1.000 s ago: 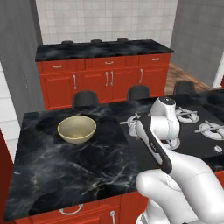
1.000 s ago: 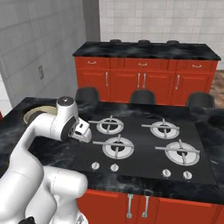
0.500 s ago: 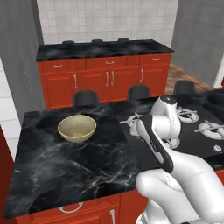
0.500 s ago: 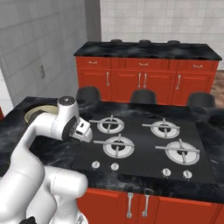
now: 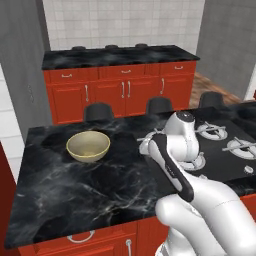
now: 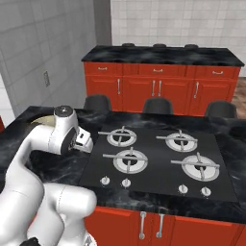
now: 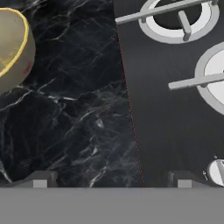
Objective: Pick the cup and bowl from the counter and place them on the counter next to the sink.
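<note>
- The bowl (image 5: 88, 146) is seen upright on the black bench (image 5: 75, 195), left of the stove (image 6: 158, 163), apart from the hand (image 7: 112, 183).
- The hand is held wide open and empty over the bench edge by the stove, probably for approach.
- Red cabinets (image 5: 120, 90) are set behind.

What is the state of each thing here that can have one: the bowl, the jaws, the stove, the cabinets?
bowl: upright on the counter, empty, not held.
gripper: jaws wide open, holding nothing, above the counter at the stove's edge.
stove: four burners, bare, no flame seen.
cabinet doors: all shut.
</note>
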Tool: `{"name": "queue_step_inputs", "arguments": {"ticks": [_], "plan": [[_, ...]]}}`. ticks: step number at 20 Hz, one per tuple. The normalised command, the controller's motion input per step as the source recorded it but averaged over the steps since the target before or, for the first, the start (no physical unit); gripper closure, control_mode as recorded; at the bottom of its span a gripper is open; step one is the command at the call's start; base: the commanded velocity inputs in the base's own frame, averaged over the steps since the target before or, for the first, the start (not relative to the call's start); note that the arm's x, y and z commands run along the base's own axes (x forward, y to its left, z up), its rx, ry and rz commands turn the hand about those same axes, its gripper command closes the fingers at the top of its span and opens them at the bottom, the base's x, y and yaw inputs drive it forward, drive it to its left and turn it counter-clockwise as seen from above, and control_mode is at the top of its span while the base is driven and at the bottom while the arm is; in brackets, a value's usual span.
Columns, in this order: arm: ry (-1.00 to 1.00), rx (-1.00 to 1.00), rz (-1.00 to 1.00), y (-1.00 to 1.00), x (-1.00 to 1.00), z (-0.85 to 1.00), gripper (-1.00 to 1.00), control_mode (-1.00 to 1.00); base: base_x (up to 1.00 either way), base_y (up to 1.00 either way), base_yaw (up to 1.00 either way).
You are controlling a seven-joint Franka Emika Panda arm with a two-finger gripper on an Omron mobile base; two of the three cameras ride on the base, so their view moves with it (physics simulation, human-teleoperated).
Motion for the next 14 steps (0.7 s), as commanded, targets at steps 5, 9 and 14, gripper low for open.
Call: {"name": "queue_step_inputs", "arguments": {"ticks": [5, 9, 14], "plan": [[-0.22, -0.02, 0.14, 0.55, 0.42, 0.24, -1.0, -1.0, 0.0, 0.0, 0.0], [-0.02, -0.18, -0.03, 0.29, 0.74, 0.21, -1.0, -1.0, 0.0, 0.0, 0.0], [0.28, -0.23, -0.2, 0.38, 0.65, 0.5, -1.0, -1.0, 0.0, 0.0, 0.0]]}}
